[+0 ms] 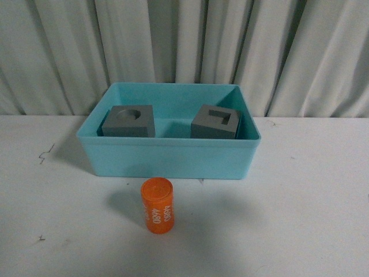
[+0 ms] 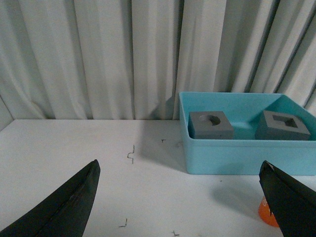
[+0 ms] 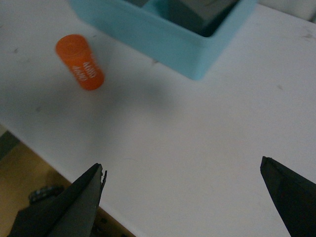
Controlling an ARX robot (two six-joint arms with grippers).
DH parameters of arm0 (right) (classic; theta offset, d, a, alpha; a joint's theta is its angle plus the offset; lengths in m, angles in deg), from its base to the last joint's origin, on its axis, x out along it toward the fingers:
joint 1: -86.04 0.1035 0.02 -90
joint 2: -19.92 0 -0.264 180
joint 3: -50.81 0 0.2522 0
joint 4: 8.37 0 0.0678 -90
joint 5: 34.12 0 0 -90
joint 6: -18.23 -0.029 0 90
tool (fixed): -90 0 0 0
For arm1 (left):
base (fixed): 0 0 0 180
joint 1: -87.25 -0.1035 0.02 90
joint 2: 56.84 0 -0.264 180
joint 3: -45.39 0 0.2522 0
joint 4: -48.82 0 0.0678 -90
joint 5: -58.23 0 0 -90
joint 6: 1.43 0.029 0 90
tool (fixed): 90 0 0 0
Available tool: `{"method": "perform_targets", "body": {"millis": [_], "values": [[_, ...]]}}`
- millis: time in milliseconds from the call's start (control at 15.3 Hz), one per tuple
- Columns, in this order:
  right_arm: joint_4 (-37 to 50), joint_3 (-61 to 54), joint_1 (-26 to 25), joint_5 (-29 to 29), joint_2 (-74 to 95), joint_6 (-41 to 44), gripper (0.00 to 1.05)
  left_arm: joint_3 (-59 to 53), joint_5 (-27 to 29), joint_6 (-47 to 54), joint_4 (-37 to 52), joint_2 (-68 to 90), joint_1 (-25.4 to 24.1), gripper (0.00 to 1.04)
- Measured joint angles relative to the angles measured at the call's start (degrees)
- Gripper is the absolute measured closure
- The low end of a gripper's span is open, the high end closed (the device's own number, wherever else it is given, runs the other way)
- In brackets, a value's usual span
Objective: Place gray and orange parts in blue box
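Gray cube w/ round recess at L and gray cube w/ rect. hole at R, both inside blue box, apart. Orange cylinder outside, on white surface just in front of box's near wall. L jaws, R jaws: spread wide, gripping nothing.
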Motion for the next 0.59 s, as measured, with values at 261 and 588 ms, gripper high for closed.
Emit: {"method": "perform_targets", "body": {"millis": [261, 588], "values": [[-3.17, 12.31, 11.28, 0.00, 16.50, 9.60, 0.06, 0.00, -0.02, 0.00, 0.00, 0.00, 0.00, 0.07], [-0.48, 22.69, 20.96, -2.56, 30.21, 9.22, 0.06, 0.00, -0.02, 0.00, 0.00, 0.00, 0.00, 0.07]]}}
